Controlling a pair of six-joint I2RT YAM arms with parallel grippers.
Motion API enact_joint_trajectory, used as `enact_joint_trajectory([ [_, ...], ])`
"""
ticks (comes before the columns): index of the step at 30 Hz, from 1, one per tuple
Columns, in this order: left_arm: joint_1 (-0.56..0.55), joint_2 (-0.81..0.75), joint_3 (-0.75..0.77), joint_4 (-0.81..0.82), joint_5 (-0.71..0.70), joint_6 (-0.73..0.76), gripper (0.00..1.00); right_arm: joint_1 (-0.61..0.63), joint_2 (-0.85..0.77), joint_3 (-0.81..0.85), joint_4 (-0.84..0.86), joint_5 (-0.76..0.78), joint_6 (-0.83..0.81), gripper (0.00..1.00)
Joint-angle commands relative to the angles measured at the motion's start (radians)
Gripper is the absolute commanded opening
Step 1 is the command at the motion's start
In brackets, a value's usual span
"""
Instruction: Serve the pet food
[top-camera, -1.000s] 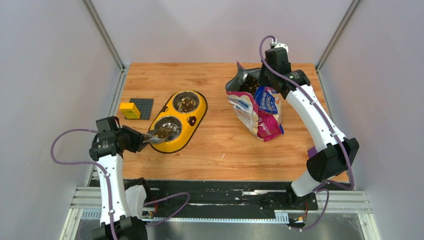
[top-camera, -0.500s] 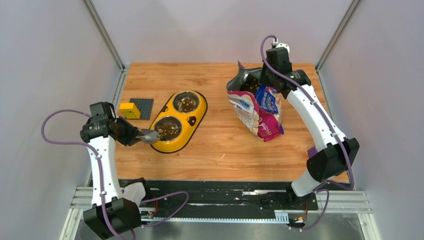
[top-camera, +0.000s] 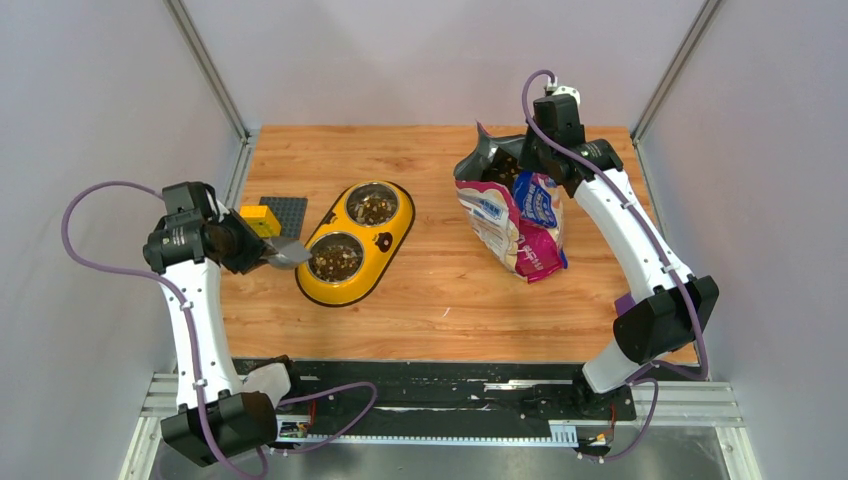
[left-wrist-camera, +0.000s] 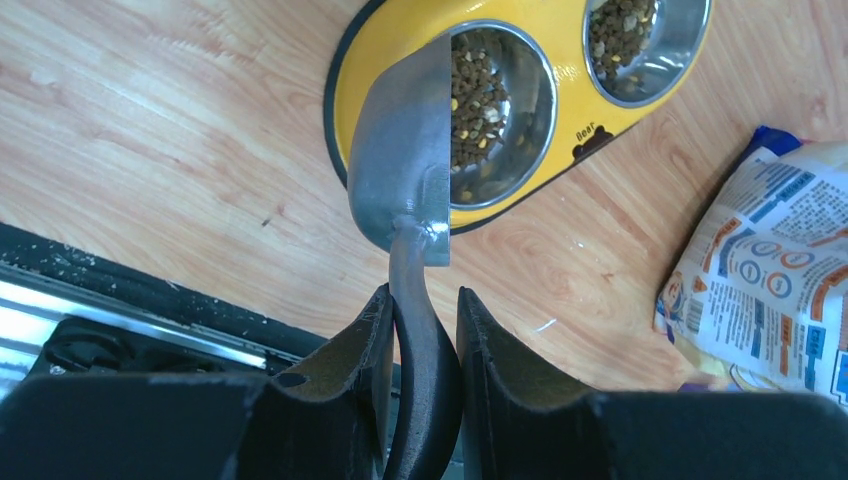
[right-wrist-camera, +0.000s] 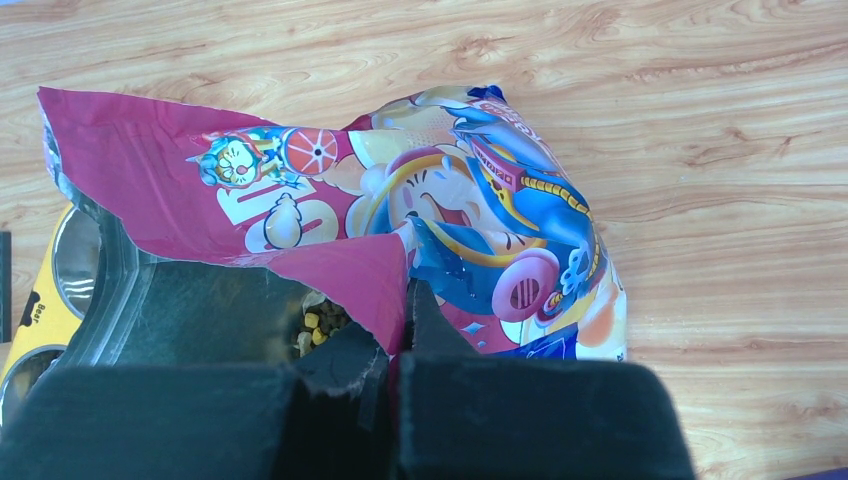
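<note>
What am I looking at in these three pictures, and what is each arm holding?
Two small robot arms are bolted at the near edge of a wooden table. One picture looks down from above. The other two come from cameras on the wrists, so the dark shapes at their bottom edge are each arm's own jaws. On the table are a yellow double-bowl feeder with kibble in both bowls, an open cat food bag, and a dark grey plate with a yellow block by it. The left arm grips the handle of a grey scoop at the feeder's edge. The right arm pinches the bag's open edge.
</note>
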Motion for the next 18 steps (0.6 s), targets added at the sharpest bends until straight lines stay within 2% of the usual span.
enact_joint_trajectory([
  [1, -0.011, 0.004, 0.039, 0.03, 0.101, 0.058, 0.0, -0.004, -0.014, -0.008, 0.025, 0.002, 0.011, 0.0],
  [6, -0.078, -0.005, 0.027, 0.218, 0.394, 0.051, 0.0, -0.004, -0.009, 0.002, 0.025, -0.038, 0.004, 0.0],
  [9, -0.134, -0.009, 0.031, 0.352, 0.47, -0.033, 0.0, -0.004, -0.004, 0.01, 0.025, -0.083, -0.003, 0.0],
  [11, -0.159, -0.003, 0.031, 0.54, 0.572, -0.129, 0.0, -0.004, -0.002, 0.018, 0.026, -0.107, -0.006, 0.0],
  [14, -0.19, 0.018, 0.044, 0.737, 0.636, -0.288, 0.0, -0.002, -0.002, 0.033, 0.024, -0.121, -0.01, 0.0],
  [15, -0.219, 0.036, 0.053, 0.792, 0.637, -0.301, 0.0, 0.0, -0.002, 0.038, 0.024, -0.121, -0.011, 0.0],
  [18, -0.315, 0.111, 0.134, 0.82, 0.611, -0.298, 0.0, 0.008, -0.005, 0.054, 0.017, -0.119, -0.016, 0.0],
])
